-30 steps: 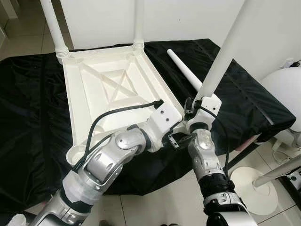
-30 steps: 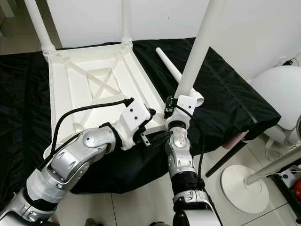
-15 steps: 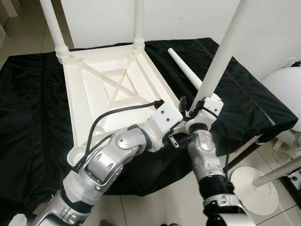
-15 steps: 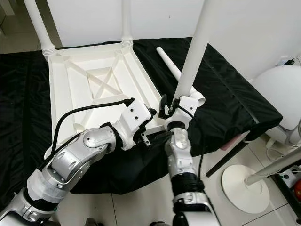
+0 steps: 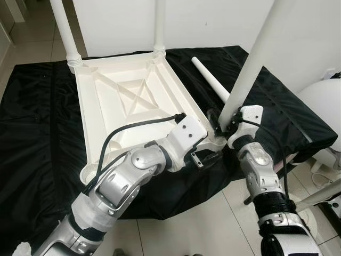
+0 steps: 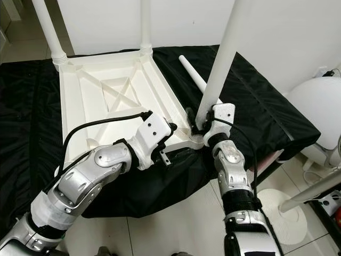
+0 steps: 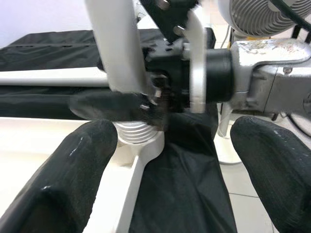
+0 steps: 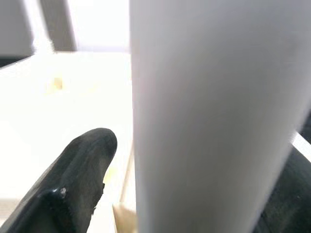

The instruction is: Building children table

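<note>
- Tiled floor lies nearest, pale and glossy, below the edge of a black cloth spread over the low platform.
- The left gripper hovers at the near right corner of the upturned white plastic table top; its fingers are spread wide, holding nothing, with the corner socket between them.
- The right gripper is open around the base of a long white plastic table leg, just above the ribbed collar seated in that corner socket.
- That leg stands nearly upright, its long axis running up and slightly to the robot's right, top end out of frame.
- The table top lies underside up on the black cloth, its long axis running away from the robot, cross-ribs showing in the middle.
- A loose white tapered leg lies flat on the cloth beyond the right gripper, pointing away and to the left.
- Two more white legs stand upright in the far corners of the table top.
- A white fan stands at the right.
</note>
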{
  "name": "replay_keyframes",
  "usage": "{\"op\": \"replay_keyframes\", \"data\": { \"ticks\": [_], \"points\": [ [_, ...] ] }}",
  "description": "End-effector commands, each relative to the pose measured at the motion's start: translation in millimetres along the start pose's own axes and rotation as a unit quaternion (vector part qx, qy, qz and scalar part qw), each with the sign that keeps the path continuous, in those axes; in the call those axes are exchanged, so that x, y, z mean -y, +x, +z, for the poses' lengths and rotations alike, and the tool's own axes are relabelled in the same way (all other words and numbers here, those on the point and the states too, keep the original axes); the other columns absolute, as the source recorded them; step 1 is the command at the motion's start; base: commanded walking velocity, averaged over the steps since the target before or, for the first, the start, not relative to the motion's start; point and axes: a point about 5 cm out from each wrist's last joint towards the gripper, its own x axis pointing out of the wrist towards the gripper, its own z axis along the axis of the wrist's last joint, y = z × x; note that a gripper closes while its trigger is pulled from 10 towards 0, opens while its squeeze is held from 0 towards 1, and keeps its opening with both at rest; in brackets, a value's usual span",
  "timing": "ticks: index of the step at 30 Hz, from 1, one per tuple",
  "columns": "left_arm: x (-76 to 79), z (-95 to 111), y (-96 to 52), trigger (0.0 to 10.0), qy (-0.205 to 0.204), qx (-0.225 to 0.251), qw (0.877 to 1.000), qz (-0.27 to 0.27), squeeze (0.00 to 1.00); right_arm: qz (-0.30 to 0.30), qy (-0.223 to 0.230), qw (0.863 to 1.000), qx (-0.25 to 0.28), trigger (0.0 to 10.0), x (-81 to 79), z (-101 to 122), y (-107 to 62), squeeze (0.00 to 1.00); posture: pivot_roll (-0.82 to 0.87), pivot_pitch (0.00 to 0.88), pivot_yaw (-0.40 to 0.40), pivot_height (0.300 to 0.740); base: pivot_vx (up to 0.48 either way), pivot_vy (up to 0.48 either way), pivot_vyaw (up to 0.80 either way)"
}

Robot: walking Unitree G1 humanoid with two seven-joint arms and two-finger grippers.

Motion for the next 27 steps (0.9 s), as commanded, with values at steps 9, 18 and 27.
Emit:
{"op": "replay_keyframes", "data": {
  "ticks": [9, 18, 27],
  "points": [
    [4.2, 4.1, 4.2, 10.0, 0.005, 0.006, 0.999, -0.043, 0.00, 0.092, -0.039, 0.994, -0.038, 7.5, 14.6, 1.6, 2.6, 0.00, 0.00, 0.048, 0.003, 0.740, 0.000, 0.000, 0.00],
    [3.3, 5.7, 5.1, 10.0, 0.004, 0.009, 0.999, -0.038, 0.00, 0.096, -0.032, 0.993, -0.055, 0.0, 19.1, -2.5, 2.2, 0.00, 0.00, 0.056, -0.006, 0.740, 0.000, 0.000, 0.00],
    [0.1, 6.8, 3.3, 10.0, 0.001, 0.009, 1.000, -0.028, 0.00, 0.095, 0.001, 0.992, -0.088, 0.0, 22.4, -15.3, -1.9, 0.00, 0.01, 0.063, -0.009, 0.740, 0.000, 0.000, 0.00]
  ]
}}
